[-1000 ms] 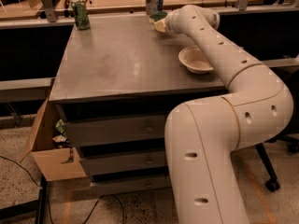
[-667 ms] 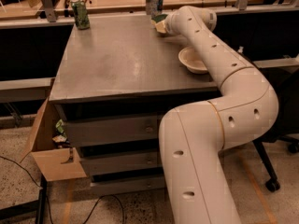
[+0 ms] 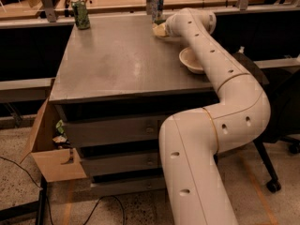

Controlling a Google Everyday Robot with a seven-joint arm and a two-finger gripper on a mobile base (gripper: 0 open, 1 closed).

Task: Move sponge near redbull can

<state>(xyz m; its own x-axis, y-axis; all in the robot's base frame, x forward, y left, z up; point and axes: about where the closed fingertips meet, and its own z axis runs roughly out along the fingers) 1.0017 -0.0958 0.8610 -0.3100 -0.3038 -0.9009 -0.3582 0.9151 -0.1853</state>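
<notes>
The redbull can [image 3: 157, 5], slim and silver and blue, stands at the far edge of the grey table [image 3: 117, 64]. Just in front of it a bit of pale yellow sponge [image 3: 159, 30] shows beside the end of my white arm. My gripper [image 3: 165, 28] is at that spot, right below the can, and my own wrist hides most of it. The sponge's green top is hidden. I cannot tell whether the sponge rests on the table or is held.
A wider green can [image 3: 80, 14] stands at the table's far left corner. A pale bowl [image 3: 191, 60] sits near the right edge, partly under my arm. An open cardboard box [image 3: 49, 153] is on the floor at the left, and an office chair base [image 3: 272, 182] at the right.
My arm's elbow and lower links have swung a little to the left. The wrist end has stayed by the redbull can and the sponge.
</notes>
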